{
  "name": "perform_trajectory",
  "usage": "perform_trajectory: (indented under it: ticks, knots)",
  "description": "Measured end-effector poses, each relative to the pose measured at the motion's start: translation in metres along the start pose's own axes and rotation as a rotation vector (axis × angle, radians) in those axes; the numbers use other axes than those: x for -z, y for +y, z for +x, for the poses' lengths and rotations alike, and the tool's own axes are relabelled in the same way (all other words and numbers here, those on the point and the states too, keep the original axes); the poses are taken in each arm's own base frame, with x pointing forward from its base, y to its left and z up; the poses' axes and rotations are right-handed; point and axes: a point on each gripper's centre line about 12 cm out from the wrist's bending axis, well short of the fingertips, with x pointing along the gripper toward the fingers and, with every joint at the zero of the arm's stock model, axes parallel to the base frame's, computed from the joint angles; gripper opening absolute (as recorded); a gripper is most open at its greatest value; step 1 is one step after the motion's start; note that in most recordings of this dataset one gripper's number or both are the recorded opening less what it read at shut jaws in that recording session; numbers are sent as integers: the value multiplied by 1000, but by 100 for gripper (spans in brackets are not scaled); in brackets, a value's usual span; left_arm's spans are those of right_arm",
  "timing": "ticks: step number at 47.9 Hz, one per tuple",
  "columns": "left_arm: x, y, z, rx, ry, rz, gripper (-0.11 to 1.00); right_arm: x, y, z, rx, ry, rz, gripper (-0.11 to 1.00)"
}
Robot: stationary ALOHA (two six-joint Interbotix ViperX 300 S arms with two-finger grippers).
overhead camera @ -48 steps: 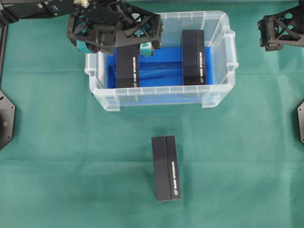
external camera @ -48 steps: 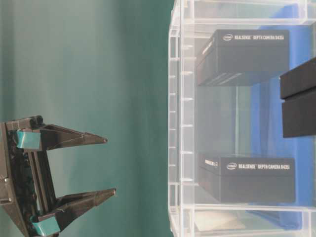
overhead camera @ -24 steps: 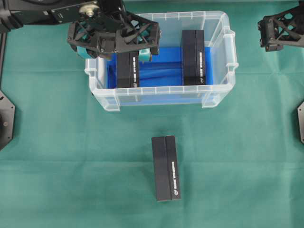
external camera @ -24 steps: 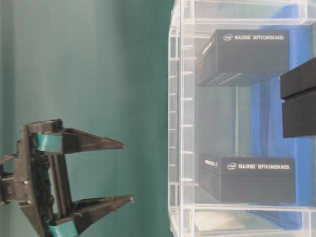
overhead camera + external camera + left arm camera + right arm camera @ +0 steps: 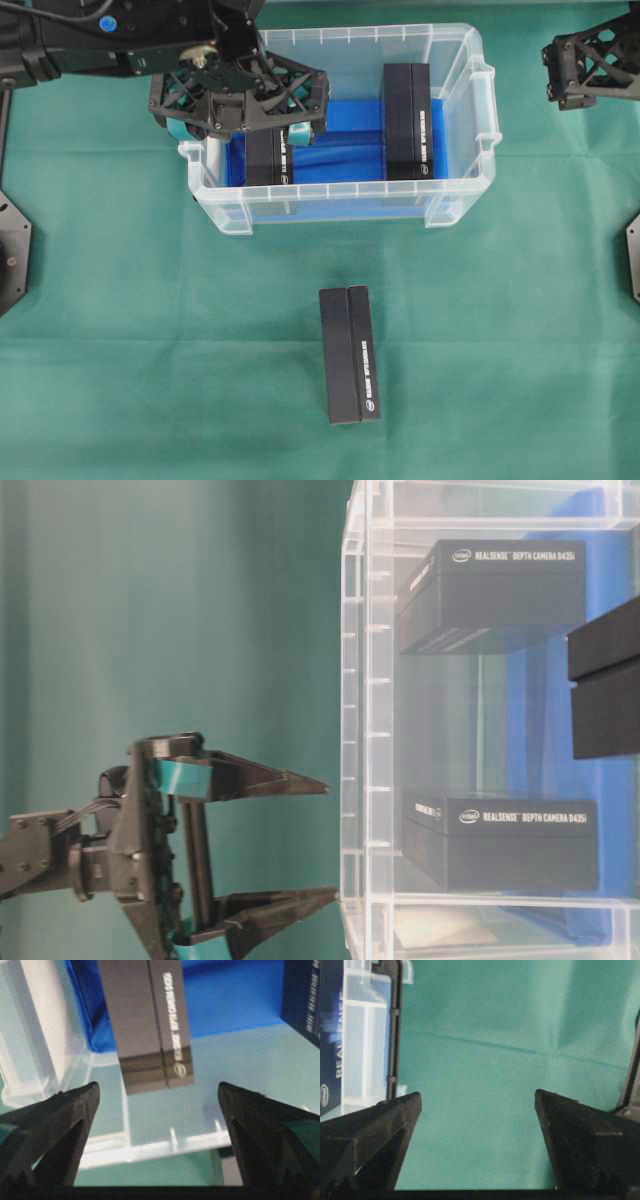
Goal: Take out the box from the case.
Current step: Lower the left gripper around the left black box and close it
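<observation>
I see the table [image 5: 120, 330] under green cloth, with the clear case [image 5: 470, 70] toward its far side. My left arm [image 5: 90, 45] reaches in from the upper left, wrist bent down, and its left hand [image 5: 243, 128] hangs spread wide and grasping nothing, above the case's left end. From table level one finger [image 5: 285, 780] sits just short of the rim. Through the left wrist camera the left box [image 5: 145, 1025] lies directly below, between the fingers, on the blue lining [image 5: 340, 150]. A second box [image 5: 407, 120] stands in the case's right half, apart from the first. A third box [image 5: 351, 354] lies outside on the cloth, nearer me. My right hand [image 5: 477, 1105] hovers off to the case's right, released too, over bare cloth.
</observation>
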Motion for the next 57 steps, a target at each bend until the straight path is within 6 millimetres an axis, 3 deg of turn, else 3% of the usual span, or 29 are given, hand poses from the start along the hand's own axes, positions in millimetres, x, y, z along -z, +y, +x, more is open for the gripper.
perform_trajectory:
  ticks: [17,33,57]
  knots:
    - [-11,0,26,-12,-29,-8,96,0,2,0,-10,-3,-4,92]
    - [-9,0,50,-41,-19,-3,96,0,3,0,-24,-7,-7,92]
    - [-15,6,66,-38,-44,-20,96,-1,6,0,-51,-14,-9,92]
